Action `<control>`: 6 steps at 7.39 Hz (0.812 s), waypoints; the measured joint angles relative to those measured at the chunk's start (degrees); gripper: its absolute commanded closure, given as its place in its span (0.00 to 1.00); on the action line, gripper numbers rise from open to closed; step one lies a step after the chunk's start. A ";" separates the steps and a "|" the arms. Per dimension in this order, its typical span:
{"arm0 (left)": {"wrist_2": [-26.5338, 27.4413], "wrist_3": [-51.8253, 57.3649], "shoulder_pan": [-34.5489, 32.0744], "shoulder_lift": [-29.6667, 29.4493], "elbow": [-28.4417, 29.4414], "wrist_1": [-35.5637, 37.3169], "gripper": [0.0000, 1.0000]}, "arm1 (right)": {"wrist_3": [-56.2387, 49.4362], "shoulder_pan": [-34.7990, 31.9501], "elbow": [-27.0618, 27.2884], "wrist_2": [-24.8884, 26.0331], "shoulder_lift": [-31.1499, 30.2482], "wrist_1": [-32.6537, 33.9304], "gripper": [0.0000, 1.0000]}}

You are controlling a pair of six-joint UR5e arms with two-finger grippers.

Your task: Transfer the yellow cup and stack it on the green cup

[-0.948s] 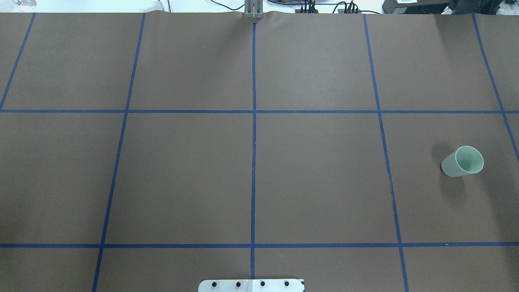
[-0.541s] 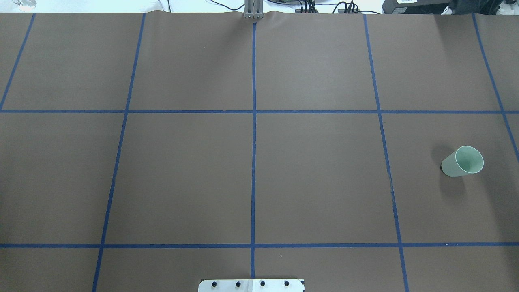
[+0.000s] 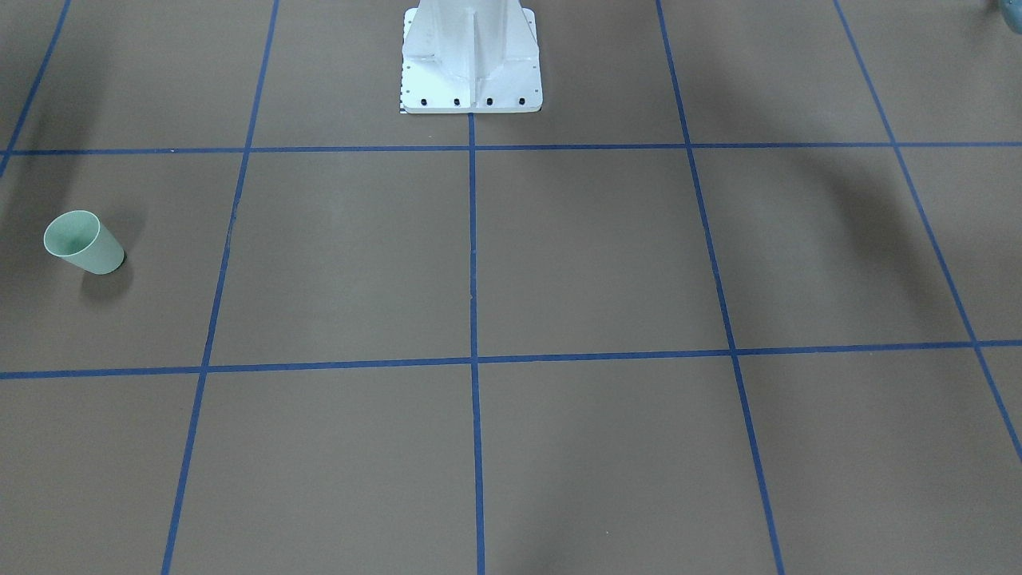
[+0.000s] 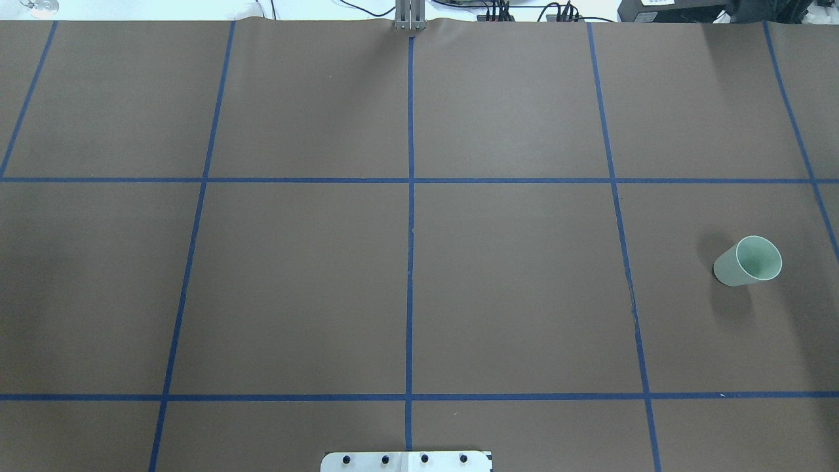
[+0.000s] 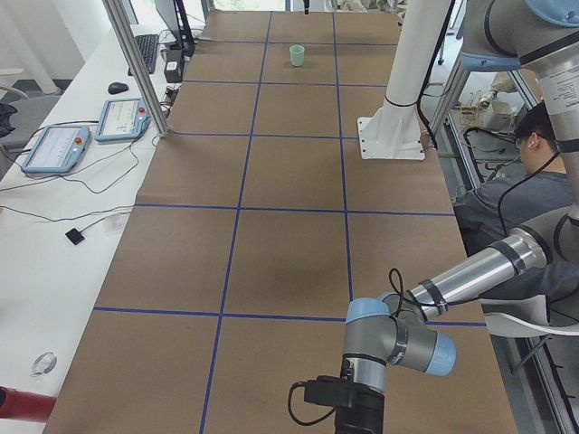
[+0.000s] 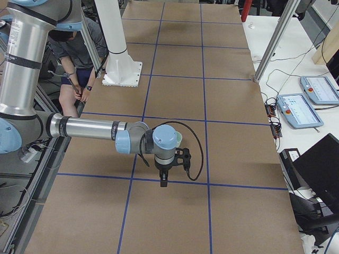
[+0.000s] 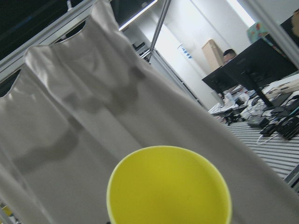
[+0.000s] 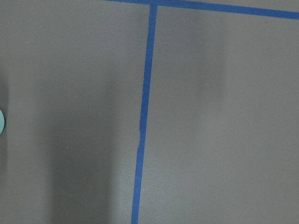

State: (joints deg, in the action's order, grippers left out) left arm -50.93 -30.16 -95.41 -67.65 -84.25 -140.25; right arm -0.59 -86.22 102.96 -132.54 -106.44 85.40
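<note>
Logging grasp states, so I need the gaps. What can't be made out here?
Left gripper: exterior left, cut off by bottom edge.
Right gripper: exterior right, fingers seen edge-on, hard to judge open or shut.
Yellow cup: left wrist view, base cut off by edge; whatever holds it unseen.

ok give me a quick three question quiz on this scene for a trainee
1. Fill in: the green cup stands on the robot's ____ side of the table.
2. True or false: the green cup lies on its side.
3. Which view shows the yellow cup? A overhead exterior, B left wrist-mounted, C right wrist-mounted.
Key: 1 right. 2 false, it stands upright with its mouth up. 3 B.
</note>
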 measured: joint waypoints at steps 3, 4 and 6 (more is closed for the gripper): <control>-23.71 11.72 -5.61 -6.87 -0.75 -12.54 1.00 | 0.05 0.00 -0.03 0.07 0.20 0.01 0.01; -31.50 12.35 -5.93 -8.65 -1.06 -16.02 1.00 | 0.01 0.00 0.03 0.24 0.31 -0.17 0.01; -46.57 12.63 -6.07 -12.30 -2.39 -20.72 1.00 | -0.02 0.00 0.39 0.34 0.58 -0.52 0.01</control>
State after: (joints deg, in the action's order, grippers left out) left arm -97.50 -17.53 -101.48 -79.95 -86.64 -160.96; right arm -0.61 -86.22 103.34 -132.20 -105.86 84.88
